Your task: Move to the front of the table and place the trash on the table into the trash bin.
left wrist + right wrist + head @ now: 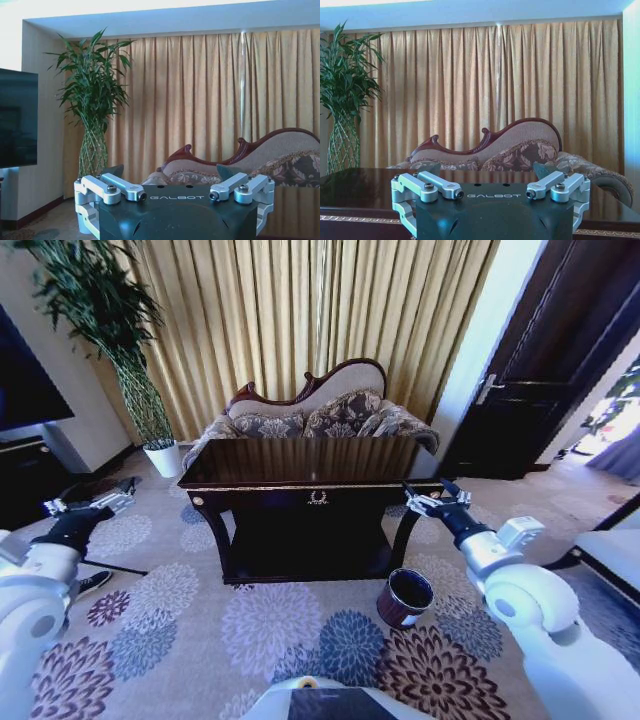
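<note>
The dark glossy table (300,462) with its gold-trimmed edge stands straight ahead in the head view, and its top looks bare. No trash is in view on it. The round reddish-brown trash bin (405,597) stands on the carpet by the table's front right leg. My right gripper (435,500) hovers open at the table's front right corner, above the bin; the right wrist view looks across the tabletop (360,185). My left gripper (88,505) is open too, held out well left of the table.
A carved sofa (320,415) sits behind the table against gold curtains. A tall plant in a white pot (163,458) stands at the back left, beside a black TV stand (25,475). A dark door (540,360) is at the right. Floral carpet lies before the table.
</note>
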Available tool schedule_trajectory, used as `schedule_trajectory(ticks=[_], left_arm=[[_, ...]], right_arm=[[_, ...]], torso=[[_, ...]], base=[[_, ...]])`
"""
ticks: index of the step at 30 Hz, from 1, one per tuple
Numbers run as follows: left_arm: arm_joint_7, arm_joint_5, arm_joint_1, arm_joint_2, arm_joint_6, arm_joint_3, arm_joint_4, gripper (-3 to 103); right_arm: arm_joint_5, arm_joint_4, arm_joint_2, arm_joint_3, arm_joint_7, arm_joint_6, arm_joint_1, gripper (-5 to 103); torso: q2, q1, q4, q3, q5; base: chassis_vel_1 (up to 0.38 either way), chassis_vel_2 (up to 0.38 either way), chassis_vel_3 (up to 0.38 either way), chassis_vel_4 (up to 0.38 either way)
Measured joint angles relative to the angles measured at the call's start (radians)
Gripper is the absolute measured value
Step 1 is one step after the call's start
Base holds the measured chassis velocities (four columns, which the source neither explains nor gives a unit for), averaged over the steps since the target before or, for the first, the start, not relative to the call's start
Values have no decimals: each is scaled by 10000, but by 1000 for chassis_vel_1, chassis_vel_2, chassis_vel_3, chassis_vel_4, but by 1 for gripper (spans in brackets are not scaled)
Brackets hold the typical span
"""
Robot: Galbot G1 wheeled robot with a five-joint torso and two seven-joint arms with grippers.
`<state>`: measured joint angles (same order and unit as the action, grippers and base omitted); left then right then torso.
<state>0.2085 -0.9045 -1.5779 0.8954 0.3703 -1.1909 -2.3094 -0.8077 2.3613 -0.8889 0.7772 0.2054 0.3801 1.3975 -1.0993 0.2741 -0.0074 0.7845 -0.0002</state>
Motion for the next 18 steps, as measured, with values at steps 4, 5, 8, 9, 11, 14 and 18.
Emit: schedule_trajectory(ticks=[4, 5, 8, 9, 11, 14, 18], left_arm=[[-3, 86, -53, 45, 1, 4, -21, 100], [-6, 104, -64, 54, 1, 8, -27, 100], [-9, 144, -69, 69, 1, 25, -33, 100], [-11, 171, -70, 78, -2, 37, -33, 100], [-16, 215, -76, 91, -7, 54, -32, 100], [-34, 305, -122, 130, -27, 73, -44, 100], [-42, 325, -145, 123, -43, 71, -61, 100]], right_arm=[[-20, 0, 42, 54, -6, -14, -8, 100], [-23, -2, 45, 62, -10, -27, -8, 100], [-25, -24, 41, 72, -16, -63, -5, 100], [-24, -39, 32, 73, -19, -68, 2, 100], [-24, -52, 22, 73, -21, -71, 9, 100], [-24, -103, 13, 78, -23, -86, 14, 100], [-28, -156, 34, 140, -28, -104, -2, 100]], torso=[[0, 0, 0, 0, 0], [0, 0, 0, 0, 0], [0, 0, 1, 0, 0], [0, 0, 0, 0, 0], [0, 0, 0, 0, 0], [0, 0, 0, 0, 0], [0, 1, 1, 0, 0]], base=[[0, 0, 0, 0], [0, 0, 0, 0], [0, 0, 0, 0], [0, 0, 0, 0], [0, 0, 0, 0], [0, 0, 0, 0], [0, 0, 0, 0]])
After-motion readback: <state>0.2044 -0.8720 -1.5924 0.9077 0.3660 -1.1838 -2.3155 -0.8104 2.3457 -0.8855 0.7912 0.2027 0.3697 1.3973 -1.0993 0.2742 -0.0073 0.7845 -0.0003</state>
